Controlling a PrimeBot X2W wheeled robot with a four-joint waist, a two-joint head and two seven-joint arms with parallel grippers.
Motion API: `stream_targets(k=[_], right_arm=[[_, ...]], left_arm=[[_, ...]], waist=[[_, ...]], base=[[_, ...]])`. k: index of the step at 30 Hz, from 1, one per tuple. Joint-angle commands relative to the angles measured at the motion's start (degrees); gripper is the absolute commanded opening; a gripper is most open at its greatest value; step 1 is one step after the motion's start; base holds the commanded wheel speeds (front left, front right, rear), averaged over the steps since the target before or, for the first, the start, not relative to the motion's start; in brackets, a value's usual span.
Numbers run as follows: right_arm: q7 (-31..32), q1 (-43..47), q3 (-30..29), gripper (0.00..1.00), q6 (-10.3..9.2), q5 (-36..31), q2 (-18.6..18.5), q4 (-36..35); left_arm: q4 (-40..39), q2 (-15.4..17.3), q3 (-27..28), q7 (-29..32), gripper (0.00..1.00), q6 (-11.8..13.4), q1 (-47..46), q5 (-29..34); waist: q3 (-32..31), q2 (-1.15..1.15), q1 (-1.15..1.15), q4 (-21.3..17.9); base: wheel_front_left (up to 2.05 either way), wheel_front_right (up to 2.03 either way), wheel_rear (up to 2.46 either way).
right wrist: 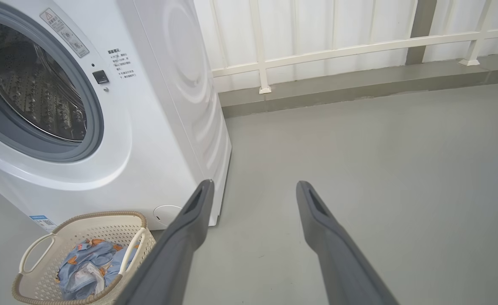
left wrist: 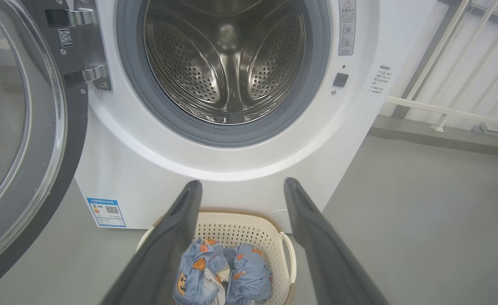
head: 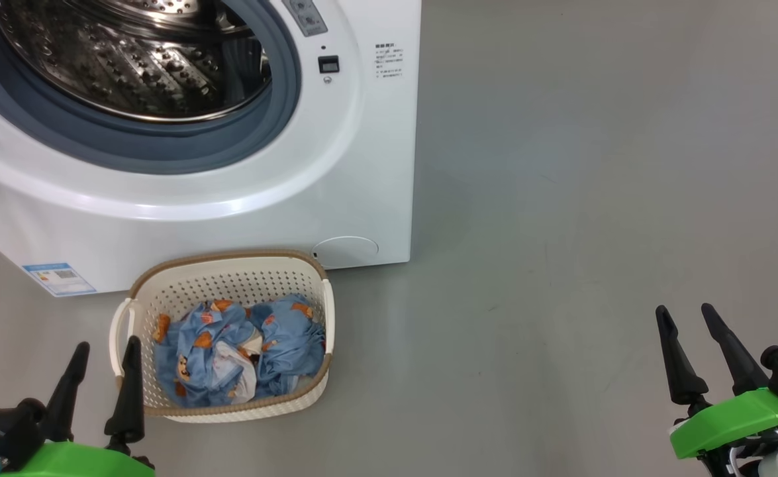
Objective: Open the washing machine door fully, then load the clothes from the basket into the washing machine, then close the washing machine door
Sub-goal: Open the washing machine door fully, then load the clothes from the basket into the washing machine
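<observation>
Clothes (head: 230, 351), light blue with orange-brown cartoon prints, sit in the cream perforated basket (head: 230, 273) before the white washing machine (head: 362, 165), its black round door (left wrist: 20, 127) open. Left gripper (head: 108, 342) and right gripper (head: 683, 307): jaws wide, empty.

The floor (head: 594, 199) is smooth, matte grey, with a few faint scuffs. 2 things stand directly on it. The washing machine (head: 369, 165), a white box, rests flat on its base at the upper left of the head view. The basket (head: 230, 281) sits just in front of the machine's lower front panel; whether they touch cannot be told. In the right wrist view the floor meets a low grey kerb (right wrist: 359, 87) beyond the machine, and a white railing (right wrist: 338, 48) stands on that kerb.
</observation>
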Motion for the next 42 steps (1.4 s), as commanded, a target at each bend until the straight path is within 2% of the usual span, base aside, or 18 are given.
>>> stream_targets(k=[1, 20, 34, 42], right_arm=[[-0.7, -0.2, 1.0, 1.00, 0.17, -0.4, -0.6, -1.5], [-0.7, -0.6, 1.4, 1.00, 0.17, -0.4, 0.1, -1.9], [-0.7, -1.3, 1.5, 1.00, 0.17, -0.4, 0.7, -2.1], [-0.7, -3.4, 2.3, 1.00, 0.17, -0.9, 1.9, -3.3]], left_arm=[[-1.1, 1.9, 1.9, -0.3, 1.00, -0.1, -1.9, -0.3], [-0.2, 2.8, 1.0, -0.3, 1.00, -0.1, -3.2, 0.8], [1.3, 1.5, 0.7, -0.3, 1.00, -0.1, -4.0, 1.6], [7.5, 0.6, -2.1, -0.3, 1.00, -0.1, -6.8, 0.9]], waist=[[0.0, 0.00, 0.00, 0.0], [1.3, 0.00, 0.00, 0.0], [2.9, 0.00, 0.00, 0.3], [7.0, 0.00, 0.00, -0.4]], base=[[0.27, -1.02, 0.74], [0.84, -1.45, 0.62], [0.16, -0.16, 0.00], [0.00, 0.00, 0.00]])
